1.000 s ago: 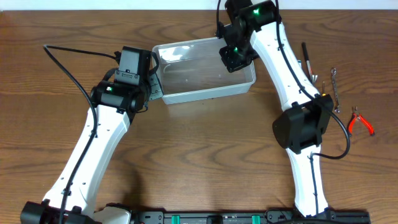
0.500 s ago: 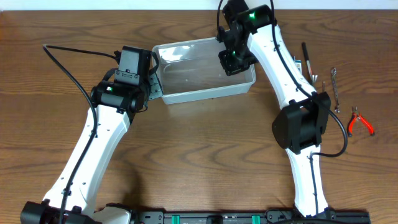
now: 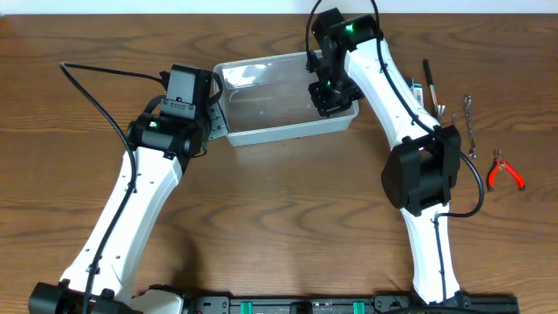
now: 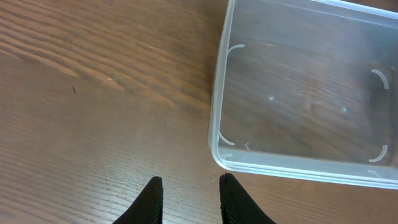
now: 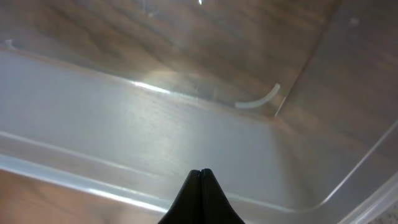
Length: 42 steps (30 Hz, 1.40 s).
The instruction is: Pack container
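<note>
Tabletop of brown wood grain (image 3: 288, 201) carries the container (image 3: 261, 98), a clear, see-through plastic rectangular bin with rounded corners and a rim, lying at about 12 o'clock in the overhead view with its long sides running from 9 to 3 o'clock. No object shows inside it; the wood reads through its floor.

The right gripper (image 3: 330, 94) hangs inside the container at its 3 o'clock end, close to the short wall there. In the right wrist view its two black fingertips (image 5: 202, 183) are pressed together into a single point with nothing seen between them, and they point at the floor beside the cloudy long wall and a rounded corner. Whether the tips touch the floor cannot be told.

The left gripper (image 4: 189, 199) sits outside the container, just beside its 9 o'clock end near the 7 o'clock corner. In the left wrist view its two black fingers (image 4: 154, 200) stand a little apart with only bare wood in the gap, holding nothing. The container's rounded corner (image 4: 217, 155) lies just beyond the tips, at about 1 o'clock from them. Contact between fingers and rim cannot be made out.

Well apart from the container, toward 3 o'clock on the table, lie red-handled pliers (image 3: 506, 170), and near them, towards 11 o'clock, a slim silver metal wrench (image 3: 469, 118).
</note>
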{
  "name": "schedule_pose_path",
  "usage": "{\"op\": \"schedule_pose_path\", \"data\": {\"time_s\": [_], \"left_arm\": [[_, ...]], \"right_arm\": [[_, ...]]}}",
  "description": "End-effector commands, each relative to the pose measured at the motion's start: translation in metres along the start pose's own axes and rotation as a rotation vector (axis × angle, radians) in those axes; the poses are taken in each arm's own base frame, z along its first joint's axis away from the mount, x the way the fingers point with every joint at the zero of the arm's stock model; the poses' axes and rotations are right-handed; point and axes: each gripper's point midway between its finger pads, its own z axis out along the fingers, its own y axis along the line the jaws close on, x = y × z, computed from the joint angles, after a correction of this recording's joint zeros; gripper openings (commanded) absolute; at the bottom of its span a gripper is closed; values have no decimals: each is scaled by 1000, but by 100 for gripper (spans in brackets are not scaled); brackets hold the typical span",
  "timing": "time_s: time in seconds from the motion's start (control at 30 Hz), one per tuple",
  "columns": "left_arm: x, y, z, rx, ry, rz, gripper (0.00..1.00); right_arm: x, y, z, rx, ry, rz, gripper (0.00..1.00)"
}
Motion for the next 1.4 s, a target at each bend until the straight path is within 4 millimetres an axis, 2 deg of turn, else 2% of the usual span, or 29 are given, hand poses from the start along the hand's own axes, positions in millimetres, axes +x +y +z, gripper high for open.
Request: {"op": "schedule_pose_path", "data": {"time_s": [0.0,0.63,0.77,0.83,0.9,0.97,1.1,1.2,1.23,1.3,1.37], "left_arm": [[-9,-2,-6,1,-27,4,23],[-8,-1,-6,-1,-25,29,23],[-8,-1,-6,-1,-24,29,23],[-8,-1,-6,-1,-24,29,23],[-8,-1,-6,-1,-24,29,23],[-8,-1,-6,-1,-24,29,23],[-8,-1,-6,-1,-23,30,23],[-5,1,-6,-9,-11,32,23],[-3,1,-6,-12,-5,33,23],[-1,3,-5,-18,6,35,23],[0,3,-5,-19,9,51,23]], "right_arm": [[9,7,-6,6,18,0,1],[45,35,-5,16,161,-48,1],[45,34,-5,17,160,-46,1],[38,33,-5,15,134,-44,1],[30,32,-6,12,100,-45,8],[18,33,-10,10,48,-48,24],[-9,35,-36,5,-93,-79,29],[-23,21,-74,71,-202,-73,29],[-25,14,-90,99,-239,-62,33],[-25,-7,-121,160,-309,-9,60],[-21,-30,-152,211,-381,58,67]]}}
